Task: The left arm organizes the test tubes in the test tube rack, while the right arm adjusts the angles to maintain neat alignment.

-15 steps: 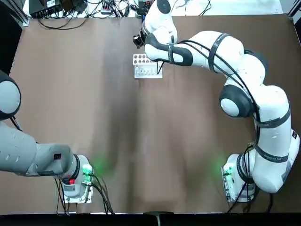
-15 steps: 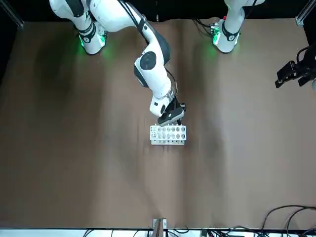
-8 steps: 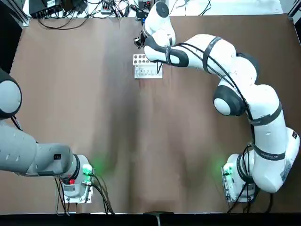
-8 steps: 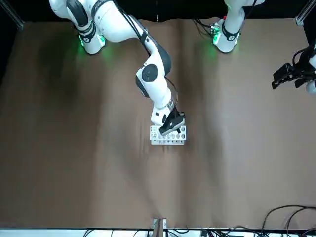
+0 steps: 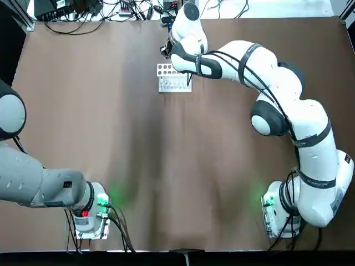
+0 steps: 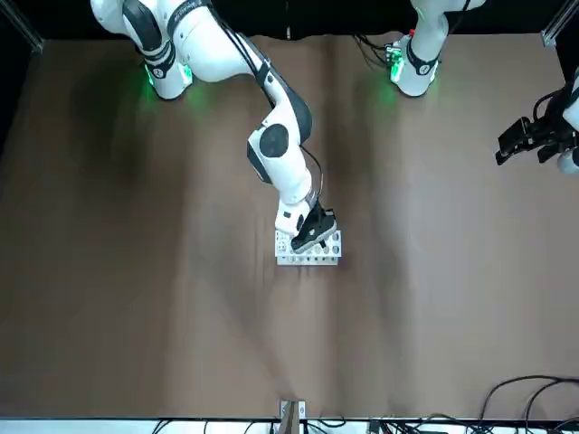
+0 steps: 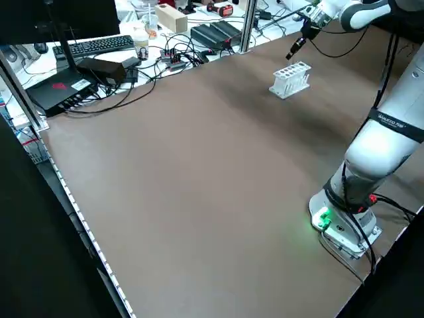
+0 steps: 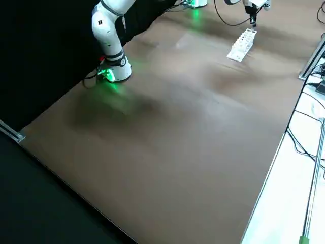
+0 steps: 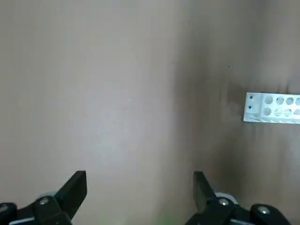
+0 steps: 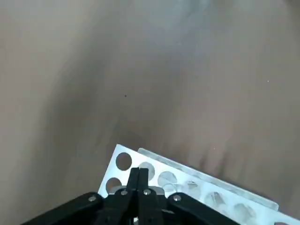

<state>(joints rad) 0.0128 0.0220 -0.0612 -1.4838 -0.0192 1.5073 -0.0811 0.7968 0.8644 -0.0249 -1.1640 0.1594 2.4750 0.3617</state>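
Observation:
The white test tube rack (image 5: 173, 84) stands near the table's far edge (image 6: 298, 257). My right arm reaches across to it, and the right gripper (image 6: 309, 239) hangs shut just over the top plate at the robot-side row of holes. In the right wrist view the fingers (image 10: 139, 176) are pressed together above the rack (image 10: 187, 179). Faint clear shapes in a few holes may be the test tubes (image 10: 213, 197); I cannot tell them apart. My left gripper (image 6: 530, 148) is parked high at the robot's left, open (image 9: 139, 177), with the rack (image 9: 274, 108) far off.
The brown table (image 5: 166, 166) carries only the rack. The green-lit arm bases (image 5: 100, 202) (image 5: 272, 202) sit at the near edge. Cables, a keyboard (image 7: 99, 45) and boxes lie beyond the far edge.
The right gripper has moved from just behind the rack to over its top plate and come lower. The left gripper has drifted slightly.

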